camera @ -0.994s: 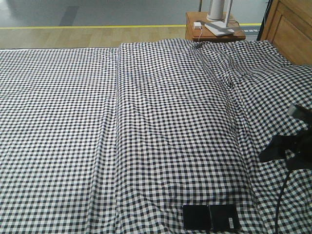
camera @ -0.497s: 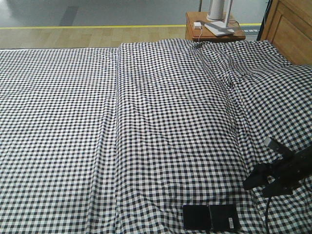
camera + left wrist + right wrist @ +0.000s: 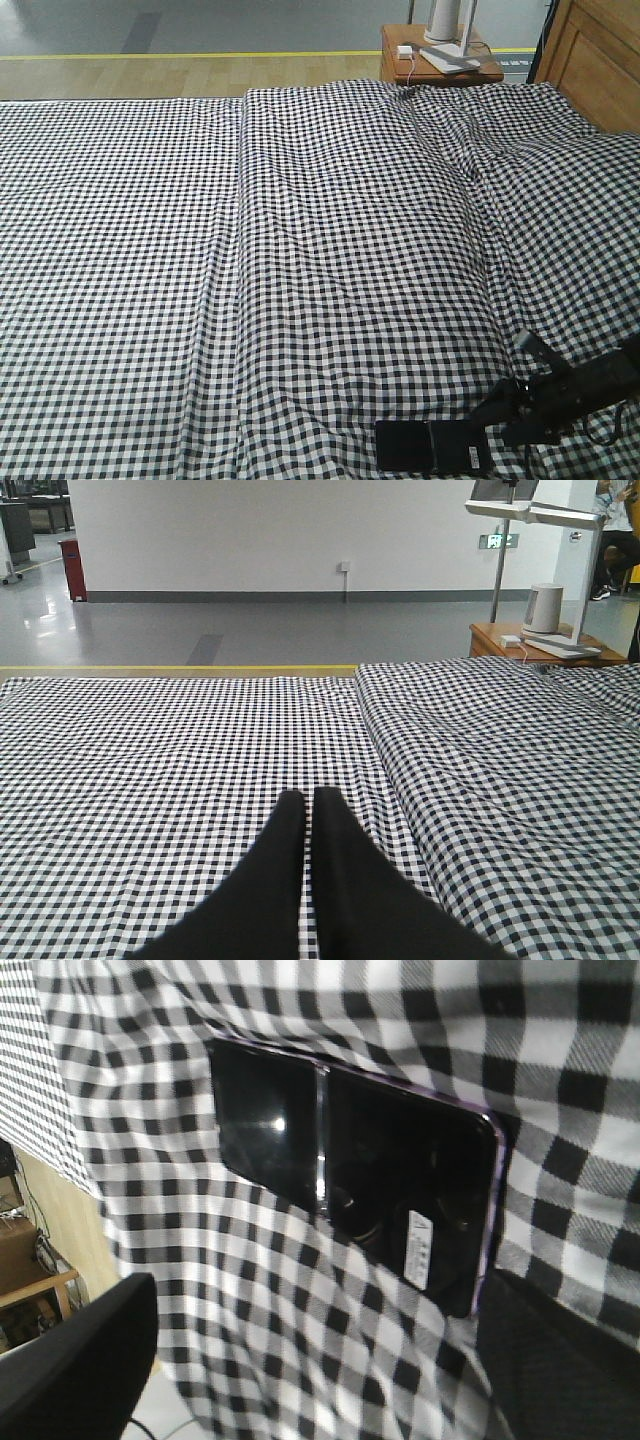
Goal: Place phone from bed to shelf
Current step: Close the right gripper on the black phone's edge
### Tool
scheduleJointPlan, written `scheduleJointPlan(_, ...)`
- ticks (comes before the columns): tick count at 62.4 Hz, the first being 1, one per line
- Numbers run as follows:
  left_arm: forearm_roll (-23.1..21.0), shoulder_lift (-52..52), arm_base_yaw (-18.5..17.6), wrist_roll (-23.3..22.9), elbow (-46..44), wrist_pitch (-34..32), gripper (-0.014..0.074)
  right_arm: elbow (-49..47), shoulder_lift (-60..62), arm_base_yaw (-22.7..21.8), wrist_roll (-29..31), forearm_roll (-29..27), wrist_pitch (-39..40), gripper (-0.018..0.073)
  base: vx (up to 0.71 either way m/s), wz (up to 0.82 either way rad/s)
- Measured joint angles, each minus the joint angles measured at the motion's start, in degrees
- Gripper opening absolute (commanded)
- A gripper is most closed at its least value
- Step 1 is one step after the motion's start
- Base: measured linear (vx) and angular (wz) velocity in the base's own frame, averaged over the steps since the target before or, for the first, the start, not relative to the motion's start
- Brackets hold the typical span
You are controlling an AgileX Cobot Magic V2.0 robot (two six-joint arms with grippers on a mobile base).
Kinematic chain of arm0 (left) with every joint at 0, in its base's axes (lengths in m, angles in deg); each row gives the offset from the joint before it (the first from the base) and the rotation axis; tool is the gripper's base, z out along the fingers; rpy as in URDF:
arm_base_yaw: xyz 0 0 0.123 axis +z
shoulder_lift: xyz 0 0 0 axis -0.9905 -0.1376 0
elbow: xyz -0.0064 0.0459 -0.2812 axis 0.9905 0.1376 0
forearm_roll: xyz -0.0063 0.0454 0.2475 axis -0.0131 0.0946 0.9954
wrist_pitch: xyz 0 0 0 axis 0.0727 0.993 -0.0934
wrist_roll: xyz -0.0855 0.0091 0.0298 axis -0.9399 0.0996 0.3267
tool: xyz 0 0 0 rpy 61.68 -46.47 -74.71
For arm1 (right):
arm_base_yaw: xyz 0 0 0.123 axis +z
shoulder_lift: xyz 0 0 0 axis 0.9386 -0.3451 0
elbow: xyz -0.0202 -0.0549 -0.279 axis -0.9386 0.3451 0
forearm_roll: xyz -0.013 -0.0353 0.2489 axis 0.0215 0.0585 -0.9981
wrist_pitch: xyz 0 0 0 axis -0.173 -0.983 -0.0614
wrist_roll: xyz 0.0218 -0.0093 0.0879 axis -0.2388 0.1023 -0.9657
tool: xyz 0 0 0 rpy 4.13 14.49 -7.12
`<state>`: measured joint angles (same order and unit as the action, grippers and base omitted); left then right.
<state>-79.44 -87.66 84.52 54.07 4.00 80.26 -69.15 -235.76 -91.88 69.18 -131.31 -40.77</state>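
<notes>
Black phone [image 3: 432, 447] lies flat on the bed [image 3: 300, 250] at its near edge, sticker face up. Over the last second the right gripper [image 3: 498, 385] has dropped from mid-air at the right side to just beside the phone's right end. Judgement: approach nearly done, grasp not yet made. Right arm comes in low from the right, jaws spread wide, with the phone ahead between them in the wrist view. Left gripper [image 3: 306, 798] is pressed together, empty, above the bed. Shelf in view
</notes>
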Motion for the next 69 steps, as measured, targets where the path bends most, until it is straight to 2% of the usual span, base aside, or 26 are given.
scheduleJointPlan(16,0.0,0.0,0.0,0.0,0.0,0.0,0.0001,-2.1,-4.1,0.0,3.6,-2.6,0.9,0.0594,0.0,0.0)
scheduleJointPlan(35,0.0,0.0,0.0,0.0,0.0,0.0,0.0001,-8.2,-9.0,0.0,3.7,-5.3,-3.0,0.0594,0.0,0.0)
scheduleJointPlan(52,0.0,0.0,0.0,0.0,0.0,0.0,0.0001,-8.8,-11.7,0.0,3.9,-6.9,-4.5,0.0594,0.0,0.0)
scheduleJointPlan(69,0.0,0.0,0.0,0.0,0.0,0.0,0.0001,-8.8,-14.5,0.0,6.7,-12.6,-8.7,0.0594,0.0,0.0)
